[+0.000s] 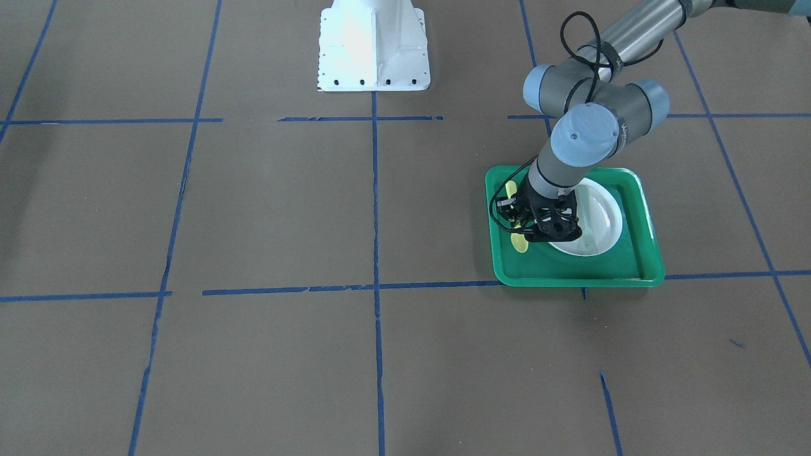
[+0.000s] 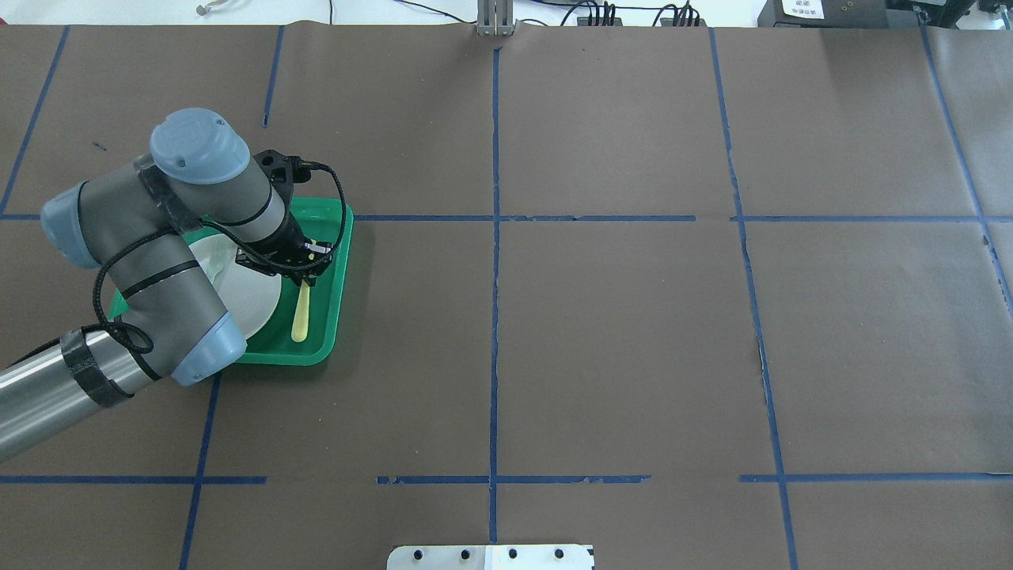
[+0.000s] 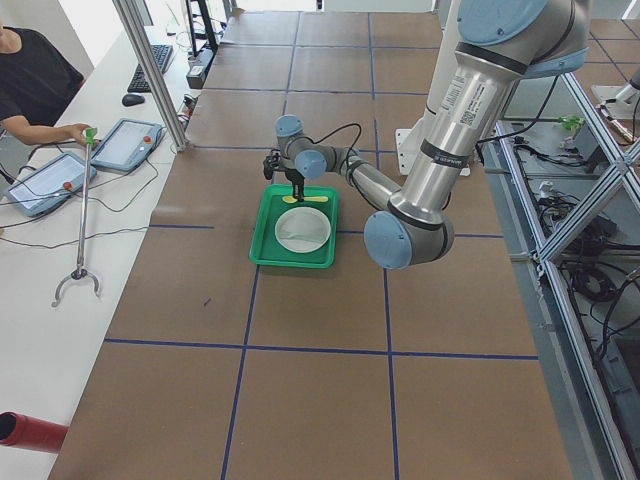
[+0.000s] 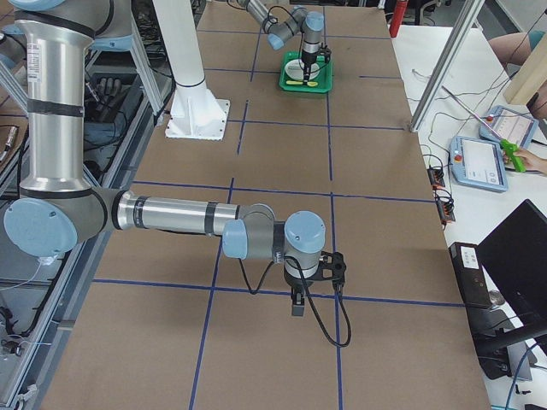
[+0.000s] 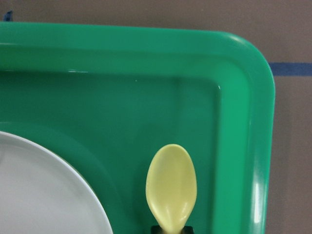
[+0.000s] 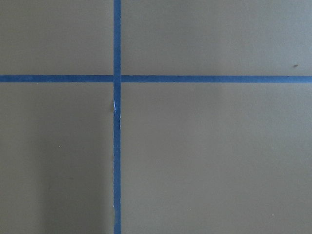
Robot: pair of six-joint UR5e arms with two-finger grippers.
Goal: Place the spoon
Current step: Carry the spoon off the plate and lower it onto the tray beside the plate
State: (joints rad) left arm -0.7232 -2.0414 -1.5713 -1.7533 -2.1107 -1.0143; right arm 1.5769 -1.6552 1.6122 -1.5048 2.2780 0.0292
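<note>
Because the left gripper point(image 2: 307, 269) hangs low over the tray point(image 2: 340, 277) with its fingers drawn close about the neck of the spoon point(image 2: 301, 313), we judge the step in hand to be the set-down and release. We read all clock directions on the overhead view.

Procedure:
1. We lower until the spoon lies flat on the tray floor. We cannot tell whether it already touches.
2. We open the fingers only a little. The plate point(image 2: 257, 305) sits at 9 o'clock of the spoon and the tray wall at 3 o'clock, so the strip between them is tight.
3. We lift straight up, so that no finger drags the light spoon with it.

The right gripper point(image 4: 297, 295) hovers over bare table point(image 2: 633, 317), well apart from the tray. We cannot tell whether it is open or closed.

The spoon is pale yellow plastic, with a smooth oval bowl and a slim straight handle. Its bowl points to 12 o'clock and its handle to 6 o'clock, running along the tray wall. It stands just beside the plate, at the plate's 3 o'clock.
</note>
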